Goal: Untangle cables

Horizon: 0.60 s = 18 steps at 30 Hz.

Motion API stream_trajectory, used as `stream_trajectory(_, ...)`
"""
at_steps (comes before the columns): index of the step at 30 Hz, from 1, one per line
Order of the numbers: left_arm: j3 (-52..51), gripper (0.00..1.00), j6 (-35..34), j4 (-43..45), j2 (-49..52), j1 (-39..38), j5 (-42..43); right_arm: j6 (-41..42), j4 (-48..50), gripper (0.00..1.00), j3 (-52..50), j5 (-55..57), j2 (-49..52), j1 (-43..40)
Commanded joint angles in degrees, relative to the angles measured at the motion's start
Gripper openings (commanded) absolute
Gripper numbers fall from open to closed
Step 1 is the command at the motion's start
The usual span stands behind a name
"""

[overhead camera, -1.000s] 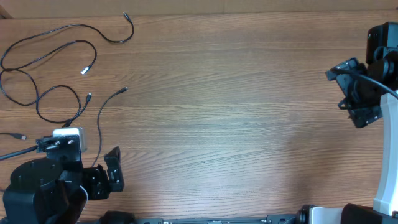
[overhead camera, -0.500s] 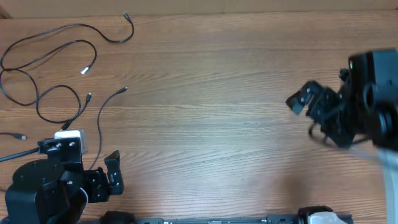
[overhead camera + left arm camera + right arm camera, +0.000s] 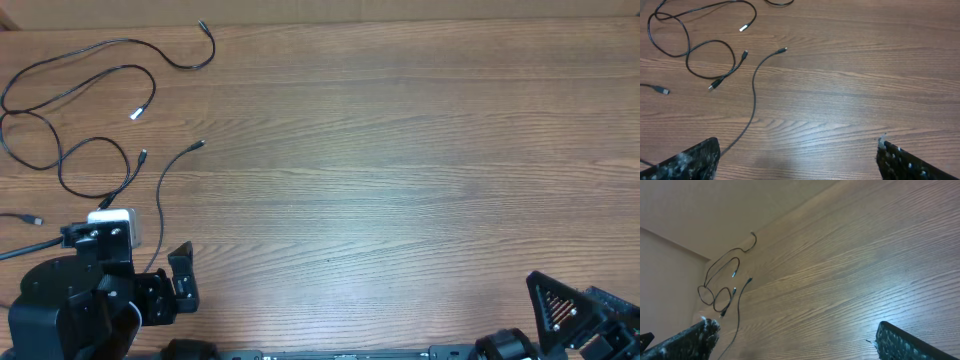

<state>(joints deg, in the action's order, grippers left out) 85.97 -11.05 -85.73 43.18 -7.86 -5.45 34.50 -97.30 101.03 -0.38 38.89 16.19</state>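
The cables (image 3: 152,85) lie in loose loops on the wooden table (image 3: 400,170) at the far left, one with a silvery white tip (image 3: 138,114). A single cord (image 3: 754,97) runs from its plug (image 3: 200,144) toward my left gripper (image 3: 799,165). That gripper is open at the near left corner, holds nothing, and sits short of the loops (image 3: 687,59). My right gripper (image 3: 800,342) is open and empty high above the near right corner (image 3: 585,312), far from the cables (image 3: 706,282).
A thicker black cord (image 3: 25,247) leaves the left arm's wrist toward the left edge, with a small plug (image 3: 660,90) lying nearby. The table's far edge meets a beige wall (image 3: 715,210) just behind the cables.
The right arm has swung from the far right edge back and up to the near right corner. The left arm and the cables have not moved.
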Motion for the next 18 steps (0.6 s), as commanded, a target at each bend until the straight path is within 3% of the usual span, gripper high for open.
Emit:
stream_trajectory(1,0.66,1.00,-0.98,0.24,-0.07,0.00,-0.70,-0.04,0.26,1.00,0.17,-1.20,0.39,0.26)
stream_trajectory(10,0.66,1.00,-0.98,0.24,-0.07,0.00,-0.70,-0.11,0.26,1.00,0.17,-0.90,0.39,0.26)
stream_trajectory(18,0.66,1.00,-0.98,0.24,-0.07,0.00,-0.70,-0.11,2.21,1.00,-4.79,7.96,-0.79,-0.87)
